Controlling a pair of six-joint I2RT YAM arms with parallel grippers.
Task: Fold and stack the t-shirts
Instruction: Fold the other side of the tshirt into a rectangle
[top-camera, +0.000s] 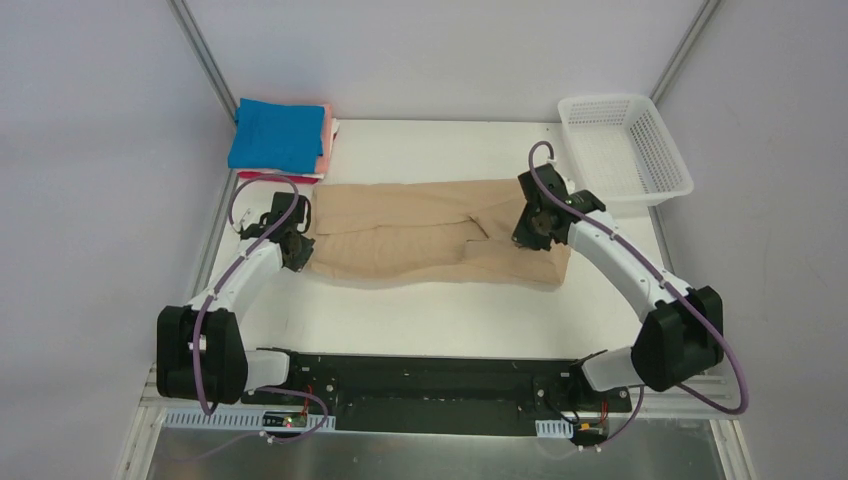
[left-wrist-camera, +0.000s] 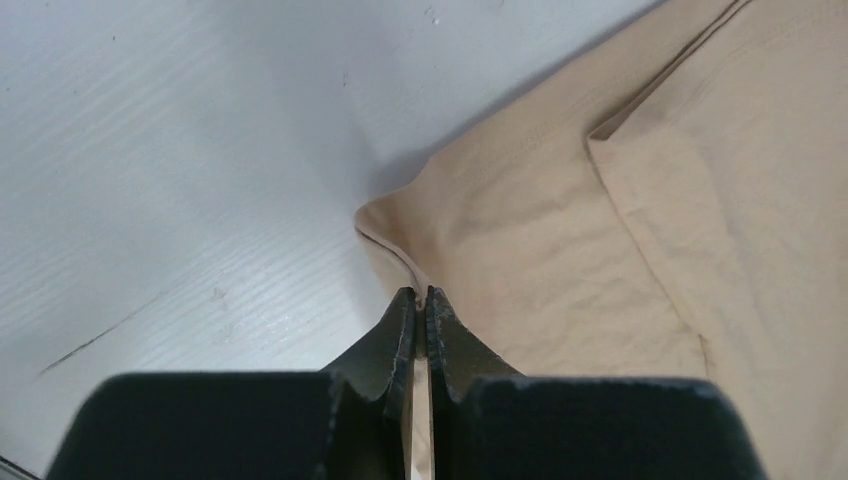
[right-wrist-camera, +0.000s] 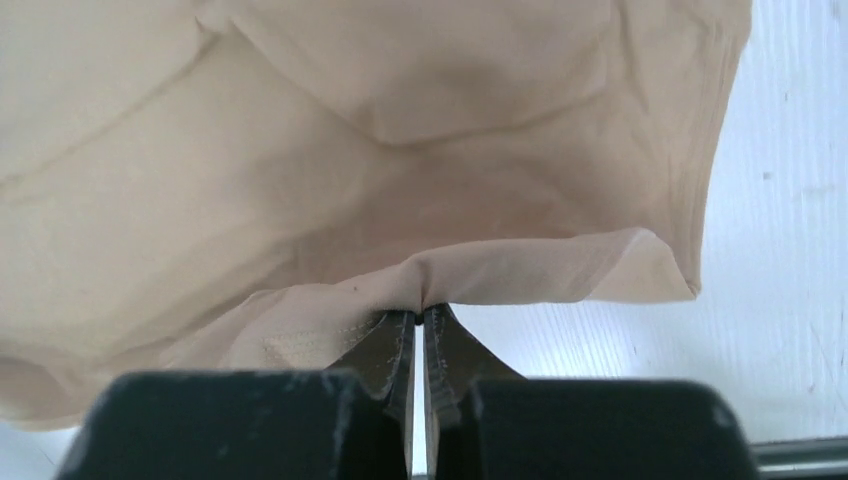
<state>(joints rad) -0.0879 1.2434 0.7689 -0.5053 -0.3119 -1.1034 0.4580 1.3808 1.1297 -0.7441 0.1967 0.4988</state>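
Looking at the tan t-shirt (top-camera: 430, 232): it's folded into a long band across the table (top-camera: 430, 320) center, running 9 to 3 o'clock. My left gripper (left-wrist-camera: 421, 295) sits at the shirt's 9 o'clock end, jaws pressed together w/ a thin bit of hem pinched between the tips. At the 3 o'clock end the right gripper (right-wrist-camera: 419, 312) has its jaws clamped on a raised fold of the cloth. At abt 11 o'clock, near the tan one's far left corner, sits a stack of folded shirts (top-camera: 280, 145), blue on top, pink and red edges showing below. A white basket (top-camera: 625, 148) is at 1 o'clock.
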